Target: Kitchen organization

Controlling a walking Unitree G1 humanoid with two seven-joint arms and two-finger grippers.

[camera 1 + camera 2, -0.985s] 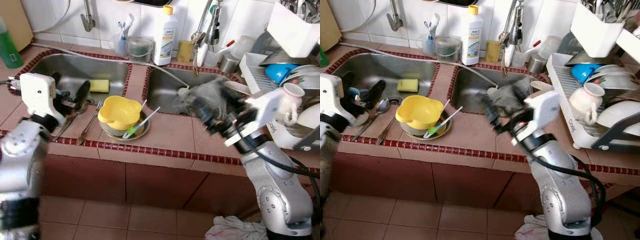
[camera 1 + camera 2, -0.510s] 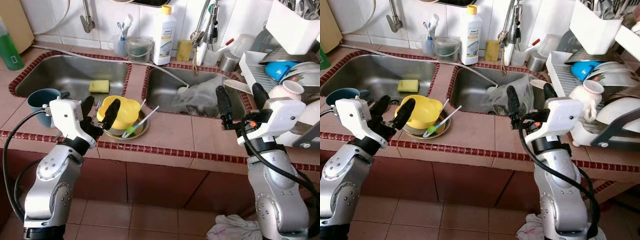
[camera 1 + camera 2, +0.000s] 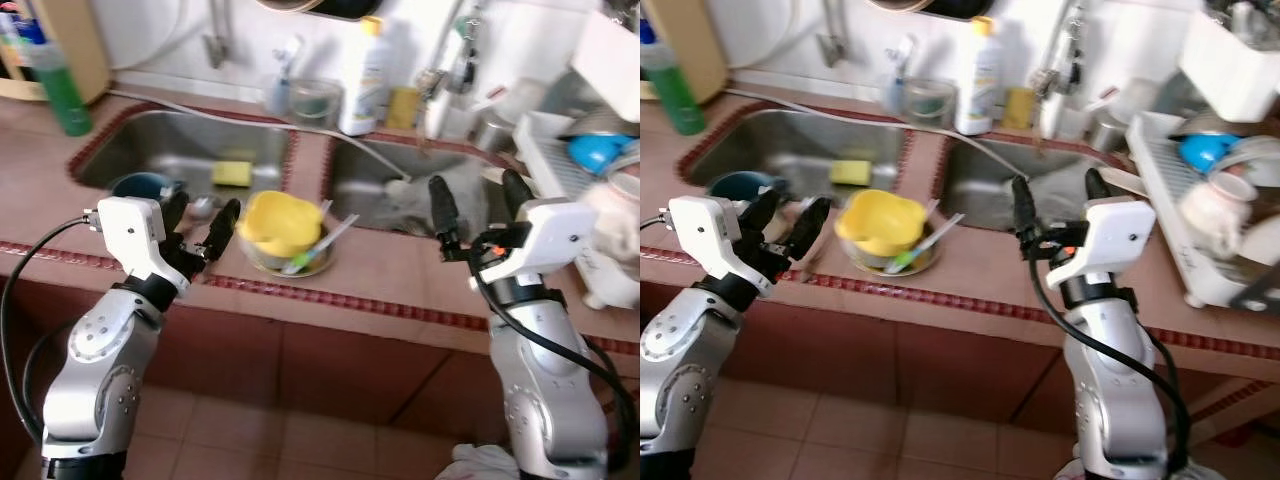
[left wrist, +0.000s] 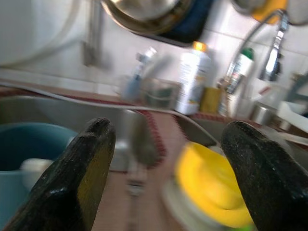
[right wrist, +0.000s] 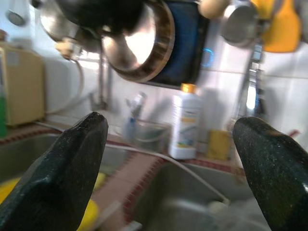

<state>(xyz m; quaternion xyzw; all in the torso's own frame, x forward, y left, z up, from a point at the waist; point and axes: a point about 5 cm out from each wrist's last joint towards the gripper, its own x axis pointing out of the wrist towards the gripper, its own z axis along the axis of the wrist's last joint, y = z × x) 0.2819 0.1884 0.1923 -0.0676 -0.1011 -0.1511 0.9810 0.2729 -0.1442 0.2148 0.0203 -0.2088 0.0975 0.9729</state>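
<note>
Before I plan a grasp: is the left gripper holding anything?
No, the left gripper is open, nothing between its fingers, short of the yellow bowl.

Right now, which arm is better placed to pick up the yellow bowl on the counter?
Probably the left. The left gripper hovers open right beside the yellow bowl, which faces it in the left wrist view. The right gripper, also open, sits further off by the right sink.

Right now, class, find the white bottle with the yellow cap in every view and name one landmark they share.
Left eye view: white bottle at the back wall, between the two sinks.
Right eye view: white bottle, same spot, top centre.
Left wrist view: bottle stands between the two black fingers.
Right wrist view: bottle at centre.
Shared landmark: the clear tub beside it.
</note>
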